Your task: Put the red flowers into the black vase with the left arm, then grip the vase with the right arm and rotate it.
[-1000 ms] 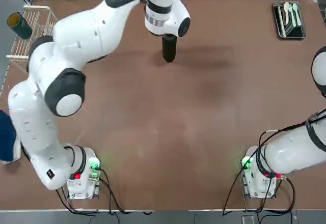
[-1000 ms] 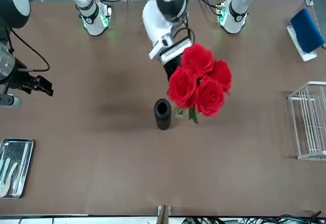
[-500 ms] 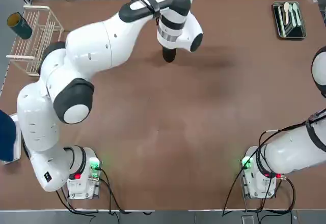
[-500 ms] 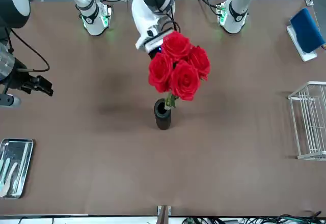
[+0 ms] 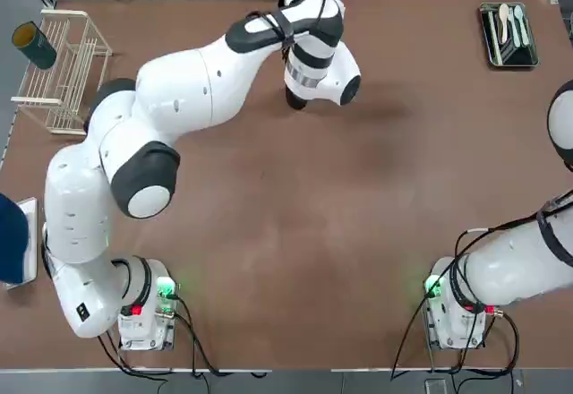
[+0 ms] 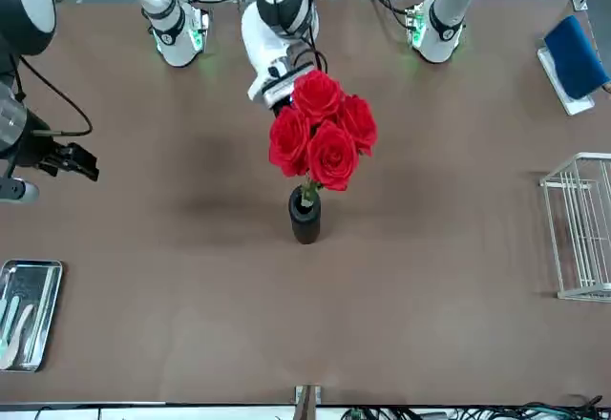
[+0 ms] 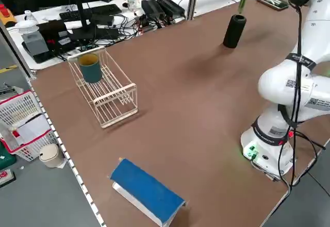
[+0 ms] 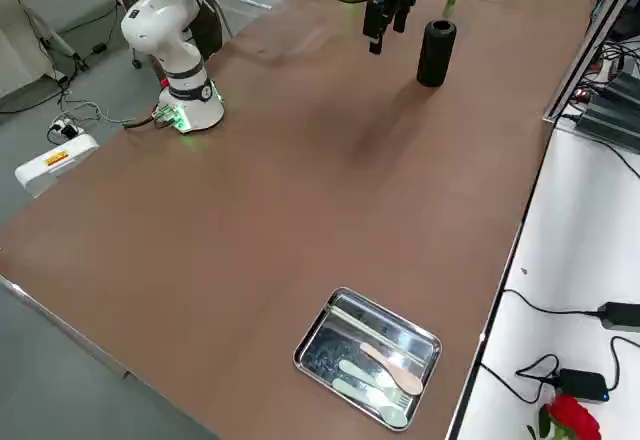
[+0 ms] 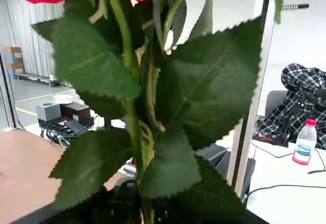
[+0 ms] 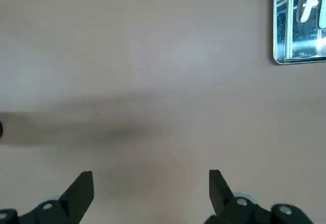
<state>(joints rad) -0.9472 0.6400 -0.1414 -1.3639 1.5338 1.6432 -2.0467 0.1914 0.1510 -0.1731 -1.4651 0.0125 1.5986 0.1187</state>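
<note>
With the left gripper (image 9: pixel 140 211), clamped narrow on the green stems of the red flowers (image 6: pixel 320 134), leaves crowding the wrist view. Directly beneath that grip, the black vase (image 6: pixel 305 218), upright on the brown table (image 6: pixel 430 296), at 12 o'clock from the table's middle in the top view. Blooms high above the vase mouth; the lowest stem end just above the mouth, not yet inside. From overhead, only the vase's lower part (image 5: pixel 296 98) visible under the white wrist.

Out at about 3 o'clock of the vase in overhead terms, well apart, the right gripper (image 10: pixel 149 191), fingers spread wide over bare table, holding nothing. Between it and the vase, plain tabletop and a soft shadow.

Farther out, between 2 and 3 o'clock of the vase near the table's far corner, a metal tray (image 5: pixel 491 43) with pale spoons (image 5: pixel 512 22) in it. At 9 o'clock, near the left edge, a wire rack (image 5: pixel 67 67) with a dark teal cup (image 5: pixel 34 45) standing on its outer end. At 8 o'clock, at the left edge and nearer the robot, a blue-covered flat object (image 5: pixel 11 237) resting tilted.
</note>
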